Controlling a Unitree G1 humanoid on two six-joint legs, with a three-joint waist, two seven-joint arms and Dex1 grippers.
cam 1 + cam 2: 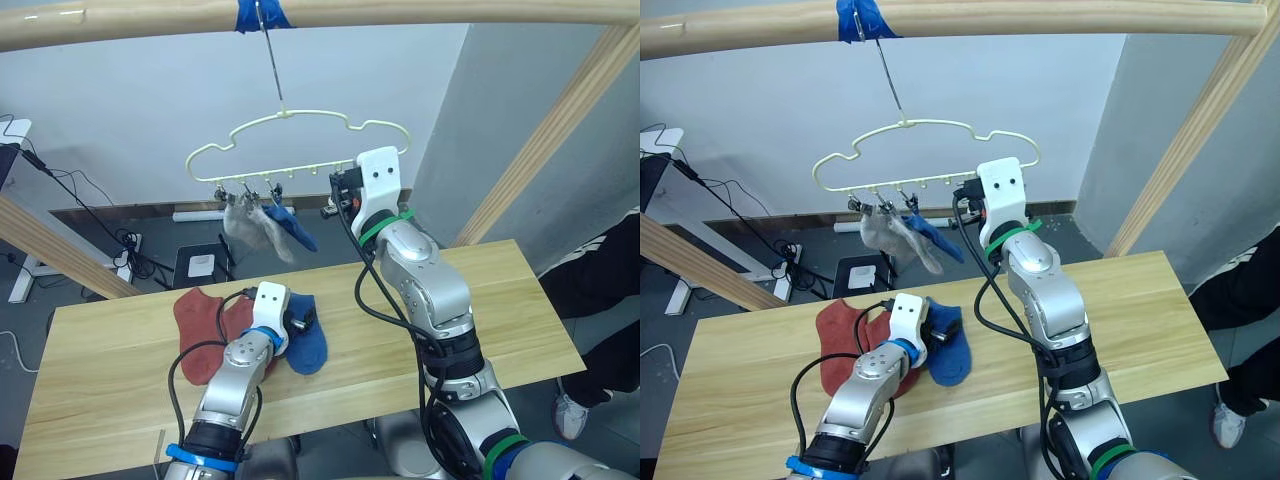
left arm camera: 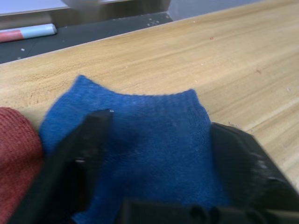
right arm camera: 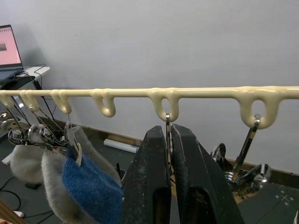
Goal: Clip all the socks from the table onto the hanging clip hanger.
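The cream clip hanger [image 1: 300, 125] hangs by its hook from the top pole. Two light grey socks [image 1: 250, 228] and a blue sock [image 1: 297, 232] are clipped at its left end. My right gripper [image 3: 169, 140] is raised to the lower bar [image 3: 205, 92] and is shut on a metal clip [image 3: 167, 122] hanging from a loop. On the table [image 1: 480, 300] lie rust-red socks [image 1: 200, 320] and a blue sock [image 2: 149, 135]. My left gripper [image 2: 159, 154] is low over that blue sock, open, with one finger on each side of the fabric.
A round wooden pole [image 1: 400, 12] runs overhead, with slanted poles at the right [image 1: 560, 130] and at the left [image 1: 50, 245]. A person [image 1: 605, 290] stands by the table's right end. Cables and a small stand sit on the floor behind the table.
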